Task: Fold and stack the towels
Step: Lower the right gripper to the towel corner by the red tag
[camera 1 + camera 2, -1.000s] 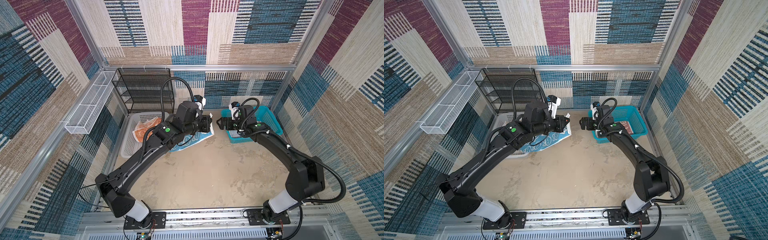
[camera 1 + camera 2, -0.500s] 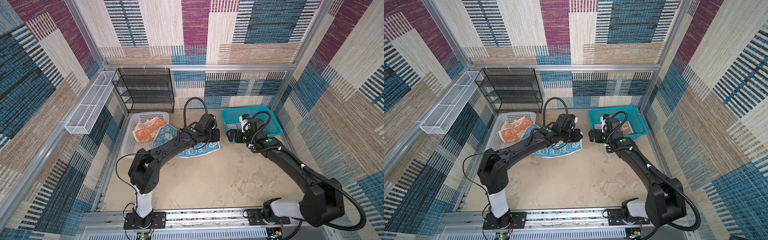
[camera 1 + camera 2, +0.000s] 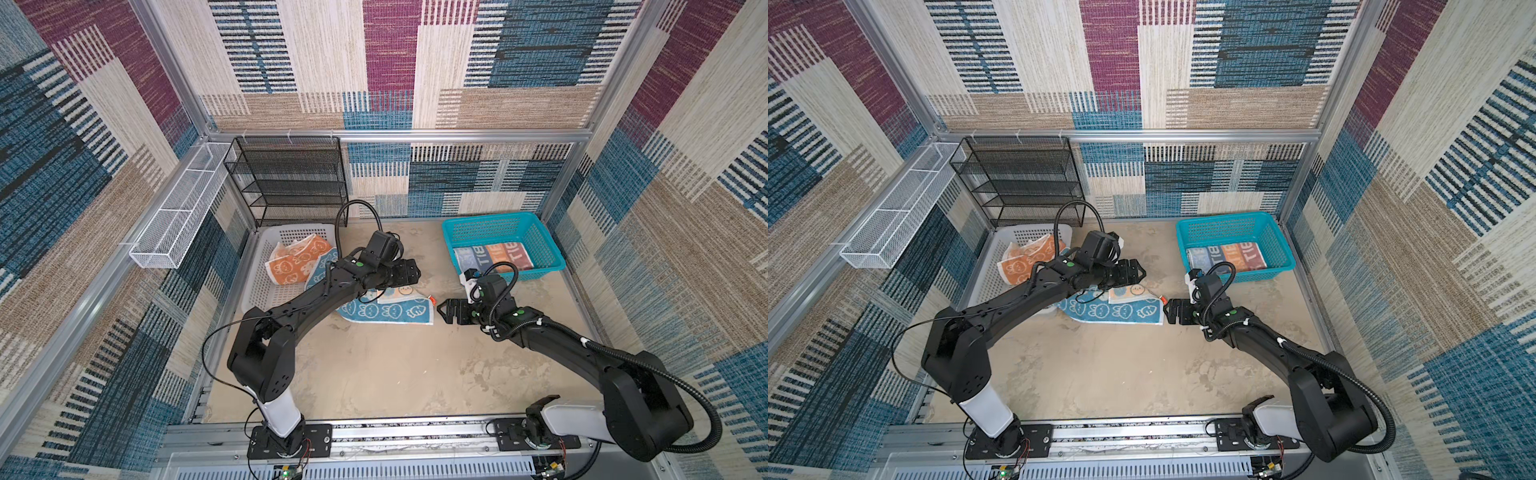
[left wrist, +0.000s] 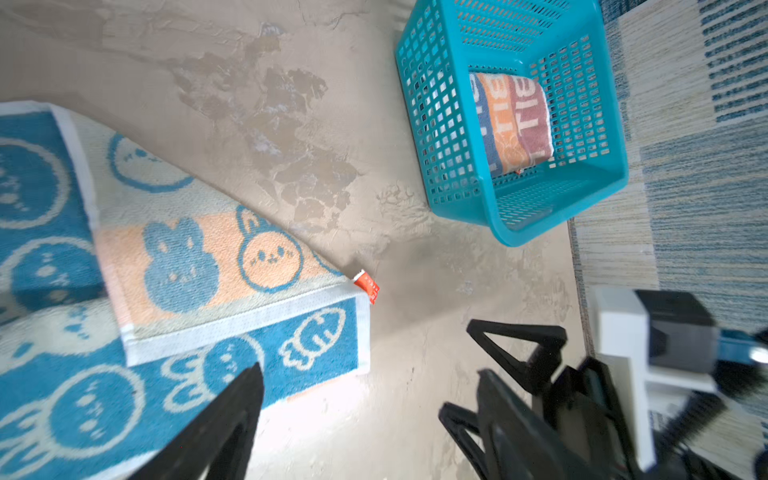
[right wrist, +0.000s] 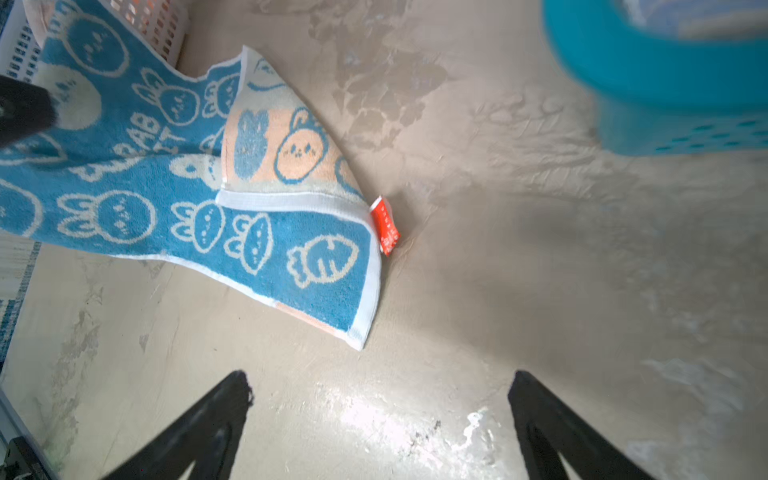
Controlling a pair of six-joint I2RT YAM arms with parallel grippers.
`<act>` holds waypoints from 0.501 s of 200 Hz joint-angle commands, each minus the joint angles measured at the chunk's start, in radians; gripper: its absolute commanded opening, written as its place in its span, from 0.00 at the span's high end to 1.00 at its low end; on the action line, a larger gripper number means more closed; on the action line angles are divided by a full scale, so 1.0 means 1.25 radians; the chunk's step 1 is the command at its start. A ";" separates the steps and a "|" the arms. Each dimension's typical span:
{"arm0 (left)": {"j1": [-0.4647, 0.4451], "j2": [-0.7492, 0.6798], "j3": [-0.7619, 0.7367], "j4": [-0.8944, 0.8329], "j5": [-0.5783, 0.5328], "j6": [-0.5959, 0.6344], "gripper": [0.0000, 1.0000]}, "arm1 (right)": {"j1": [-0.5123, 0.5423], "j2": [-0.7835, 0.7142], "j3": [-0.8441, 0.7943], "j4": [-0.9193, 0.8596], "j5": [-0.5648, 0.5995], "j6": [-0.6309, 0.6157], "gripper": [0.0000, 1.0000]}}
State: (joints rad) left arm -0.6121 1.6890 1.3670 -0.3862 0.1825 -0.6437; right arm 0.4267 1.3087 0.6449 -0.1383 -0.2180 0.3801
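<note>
rabbit towel is lying on the surface
left pincer and right pincer are hovering wide open, empty

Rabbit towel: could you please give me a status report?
Left tool open, right tool open, both empty. Rabbit towel on table, one corner flipped. Nothing blocking.

Teal basket, white basket, black shelf

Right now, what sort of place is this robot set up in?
Probably a lab robot cell: an aluminium frame lined with patterned woven panels, the left arm and right arm bolted to a base rail, and a teal basket holding a folded towel.
</note>
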 commanded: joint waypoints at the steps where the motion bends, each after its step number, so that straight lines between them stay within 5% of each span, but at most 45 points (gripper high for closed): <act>1: 0.009 -0.049 -0.059 0.007 -0.004 0.013 0.14 | 0.023 0.015 -0.019 0.086 -0.015 0.044 0.04; 100: 0.051 -0.125 -0.212 0.050 0.040 -0.009 0.01 | 0.142 0.216 0.022 0.139 0.077 0.151 0.23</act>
State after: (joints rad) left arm -0.5575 1.5517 1.1103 -0.3550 0.2150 -0.6510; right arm 0.5823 1.5349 0.6498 0.0116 -0.1719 0.5167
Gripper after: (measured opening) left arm 0.993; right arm 0.794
